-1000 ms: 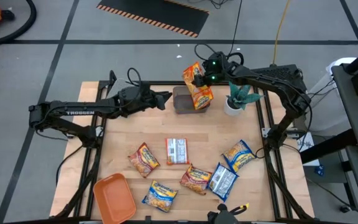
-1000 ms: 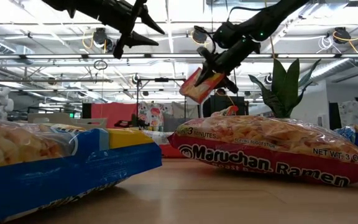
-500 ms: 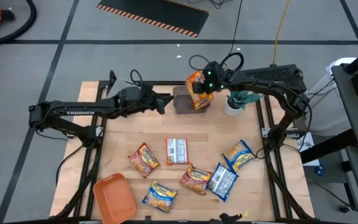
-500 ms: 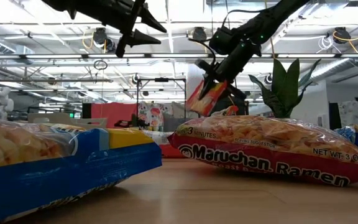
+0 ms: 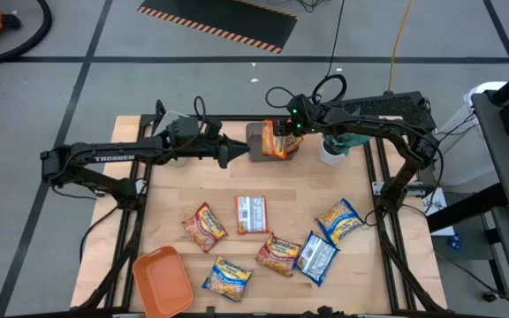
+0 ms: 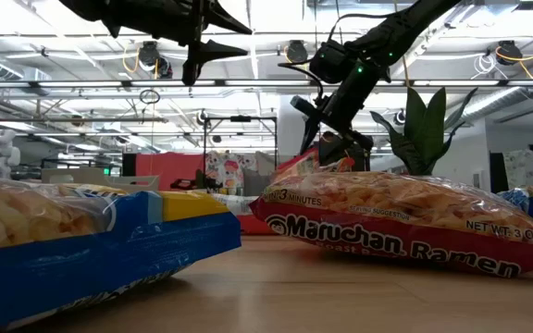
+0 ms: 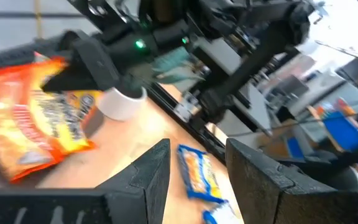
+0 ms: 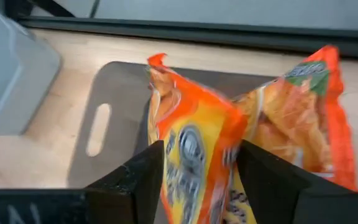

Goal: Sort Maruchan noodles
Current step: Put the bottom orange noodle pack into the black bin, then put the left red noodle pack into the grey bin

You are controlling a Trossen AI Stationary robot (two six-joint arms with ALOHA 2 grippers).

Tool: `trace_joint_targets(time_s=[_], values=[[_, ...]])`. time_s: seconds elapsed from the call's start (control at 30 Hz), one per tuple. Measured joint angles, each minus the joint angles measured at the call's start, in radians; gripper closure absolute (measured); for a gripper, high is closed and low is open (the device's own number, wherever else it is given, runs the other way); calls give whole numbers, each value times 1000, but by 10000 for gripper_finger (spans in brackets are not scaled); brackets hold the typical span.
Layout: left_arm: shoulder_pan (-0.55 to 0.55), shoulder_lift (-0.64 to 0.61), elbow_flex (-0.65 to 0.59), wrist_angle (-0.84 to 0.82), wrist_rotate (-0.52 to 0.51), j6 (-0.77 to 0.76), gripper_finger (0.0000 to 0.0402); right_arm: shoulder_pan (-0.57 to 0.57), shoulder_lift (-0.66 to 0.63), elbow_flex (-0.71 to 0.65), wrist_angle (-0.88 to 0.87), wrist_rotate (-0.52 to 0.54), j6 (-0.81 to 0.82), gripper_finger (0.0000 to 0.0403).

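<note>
An orange Maruchan packet (image 8: 194,149) sits on the grey tray (image 5: 254,143) at the table's far edge. It leans against a second orange packet (image 8: 297,118). My right gripper (image 5: 284,131) is just above it and open, with one finger on each side (image 8: 201,180). My left gripper (image 5: 230,153) hovers open to the left of the tray, touching nothing (image 7: 197,180). Several more packets lie flat on the near half of the table: orange (image 5: 205,225), white-backed (image 5: 251,214), red (image 5: 278,252), blue-and-yellow (image 5: 338,219). My right gripper comes down from above with a finger (image 8: 135,177) on each side of the orange packet's upper edge (image 8: 191,124). The packet fills the gap, and I cannot tell whether the fingers touch it. Its lower part rests on the grey tray.
A potted green plant (image 5: 336,141) stands just right of the grey tray, close to my right arm. An orange tray (image 5: 162,281) lies at the near left corner. Bare wood (image 5: 184,185) shows between the grey tray and the packets on the near half.
My right gripper has come down and a little toward the near side, from above the far edge to the grey tray. The orange packet hung below it a second ago and now sits on the tray against the other packet. My left gripper has edged toward the near side.
</note>
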Motion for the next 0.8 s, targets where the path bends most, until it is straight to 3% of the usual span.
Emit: trace_joint_targets(time_s=[0.17, 0.4, 0.57, 0.8], values=[[6, -55, -1, -5, 79, -23, 243, 2, -43, 0, 29, -29, 50, 205], [27, -136, -1, -135, 99, 130, 243, 47, -204, 0, 96, 47, -7, 209], [58, -161, -1, -267, 97, 180, 243, 132, -330, 0, 135, 21, -65, 209], [75, -171, -1, -344, 100, 179, 243, 277, -467, 0, 94, 30, 15, 209]])
